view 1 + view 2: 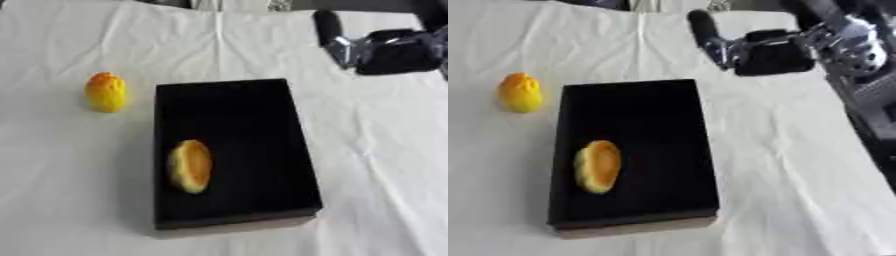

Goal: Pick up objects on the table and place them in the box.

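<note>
A black open box (262, 130) lies in the middle of the white cloth. Inside it, near its left wall, rests a yellow-orange rounded piece like a bread roll (190, 166). To the left of the box, on the cloth, stands a yellow-orange fruit (106, 92). My right hand (754, 47) hangs above the cloth beyond the box's far right corner, its visible finger pointing left with the tip bent toward the far side, holding nothing. My left hand does not show in either view.
The white cloth (385, 165) covers the whole table, with wrinkles along the right side. My right forearm (855, 47) with silver joints runs in from the upper right.
</note>
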{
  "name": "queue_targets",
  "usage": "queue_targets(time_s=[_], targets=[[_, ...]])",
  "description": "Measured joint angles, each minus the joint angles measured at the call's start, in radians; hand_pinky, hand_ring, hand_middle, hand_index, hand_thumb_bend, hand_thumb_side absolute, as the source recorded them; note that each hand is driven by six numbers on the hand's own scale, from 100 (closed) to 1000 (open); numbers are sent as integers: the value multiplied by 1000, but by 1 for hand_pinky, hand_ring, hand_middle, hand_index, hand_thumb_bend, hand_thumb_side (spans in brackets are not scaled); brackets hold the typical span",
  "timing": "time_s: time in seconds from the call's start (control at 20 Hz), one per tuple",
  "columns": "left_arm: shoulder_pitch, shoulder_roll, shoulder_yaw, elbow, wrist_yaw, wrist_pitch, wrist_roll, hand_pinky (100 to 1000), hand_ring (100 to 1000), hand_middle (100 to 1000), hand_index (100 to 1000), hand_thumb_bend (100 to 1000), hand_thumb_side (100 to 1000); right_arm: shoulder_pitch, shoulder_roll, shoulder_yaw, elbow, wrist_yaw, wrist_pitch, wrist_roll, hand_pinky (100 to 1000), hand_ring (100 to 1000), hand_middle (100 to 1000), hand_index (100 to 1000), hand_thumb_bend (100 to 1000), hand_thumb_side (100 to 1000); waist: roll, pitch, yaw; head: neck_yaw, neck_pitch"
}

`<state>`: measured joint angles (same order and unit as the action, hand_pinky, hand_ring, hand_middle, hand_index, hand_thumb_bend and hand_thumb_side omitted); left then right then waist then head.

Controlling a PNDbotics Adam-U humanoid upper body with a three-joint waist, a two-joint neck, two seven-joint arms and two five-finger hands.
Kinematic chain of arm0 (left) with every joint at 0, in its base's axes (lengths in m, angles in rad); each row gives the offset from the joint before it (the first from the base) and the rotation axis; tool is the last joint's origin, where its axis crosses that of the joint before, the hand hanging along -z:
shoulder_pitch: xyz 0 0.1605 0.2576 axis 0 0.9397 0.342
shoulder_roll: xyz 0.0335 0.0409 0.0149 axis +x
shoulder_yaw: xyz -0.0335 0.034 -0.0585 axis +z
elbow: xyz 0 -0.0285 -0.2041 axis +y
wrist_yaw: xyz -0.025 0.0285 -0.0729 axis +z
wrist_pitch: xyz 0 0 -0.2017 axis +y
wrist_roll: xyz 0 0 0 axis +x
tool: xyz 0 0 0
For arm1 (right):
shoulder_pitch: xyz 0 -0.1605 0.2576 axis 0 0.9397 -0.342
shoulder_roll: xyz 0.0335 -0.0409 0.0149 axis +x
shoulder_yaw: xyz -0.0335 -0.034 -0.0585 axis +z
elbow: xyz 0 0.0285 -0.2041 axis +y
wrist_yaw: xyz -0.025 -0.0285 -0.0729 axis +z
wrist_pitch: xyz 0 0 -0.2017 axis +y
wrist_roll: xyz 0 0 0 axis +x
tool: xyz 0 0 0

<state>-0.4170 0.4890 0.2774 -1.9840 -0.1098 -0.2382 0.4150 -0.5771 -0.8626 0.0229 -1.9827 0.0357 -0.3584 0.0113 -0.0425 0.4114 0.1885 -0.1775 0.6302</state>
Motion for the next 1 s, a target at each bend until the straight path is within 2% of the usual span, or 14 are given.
queue_targets(time_s=[0.1,0.2,0.25,0.3,0.4,0.55,0.65,0.7,0.75,0.8,0.95,1.0], targets=[[-4,18,-9,0,-10,1,-9,840,863,775,914,135,550,78,-36,-68,-1,-118,-8,-41,949,952,704,872,100,104,7,1,-10,14,-1],[-5,49,-20,0,-33,6,-24,840,860,774,916,139,528,161,-59,-132,-1,-216,-43,-78,950,945,699,869,100,125,13,4,-20,27,-5],[-5,71,-27,0,-51,13,-35,841,857,766,911,148,507,202,-63,-162,-1,-255,-66,-93,947,941,700,868,100,266,15,7,-26,34,-7],[-5,97,-36,0,-71,22,-51,842,855,774,923,162,494,241,-66,-190,-1,-285,-91,-107,946,940,698,868,100,105,17,10,-31,40,-7],[-5,171,-57,15,-129,46,-104,845,854,777,928,185,491,325,-66,-242,-1,-320,-149,-131,941,937,700,868,100,100,23,10,-46,52,-7],[-33,302,-108,89,-218,62,-230,857,873,801,942,182,522,418,-62,-300,-1,-324,-232,-164,933,931,704,867,100,100,33,10,-64,65,-7],[-68,382,-152,162,-261,43,-341,866,880,817,943,216,514,457,-53,-324,-1,-311,-277,-192,930,929,706,867,100,100,37,10,-72,71,-6],[-91,415,-175,198,-279,24,-400,880,887,829,943,313,506,470,-50,-332,-1,-301,-295,-207,927,927,708,868,100,100,39,9,-76,73,-5],[-111,444,-199,233,-300,1,-462,881,888,830,943,322,503,481,-46,-337,-1,-290,-310,-222,927,927,708,868,100,100,40,7,-80,74,-2],[-132,468,-223,267,-320,-24,-522,888,890,834,940,406,484,488,-45,-342,-1,-279,-323,-236,926,925,707,867,100,100,41,5,-85,75,2],[-191,511,-296,352,-376,-101,-689,901,896,837,940,495,461,504,-40,-345,-1,-249,-344,-267,926,926,706,868,100,100,41,1,-94,78,5],[-210,517,-318,377,-390,-124,-735,907,902,840,939,533,418,508,-39,-345,-1,-240,-347,-274,927,926,706,868,100,100,41,0,-94,78,8]])
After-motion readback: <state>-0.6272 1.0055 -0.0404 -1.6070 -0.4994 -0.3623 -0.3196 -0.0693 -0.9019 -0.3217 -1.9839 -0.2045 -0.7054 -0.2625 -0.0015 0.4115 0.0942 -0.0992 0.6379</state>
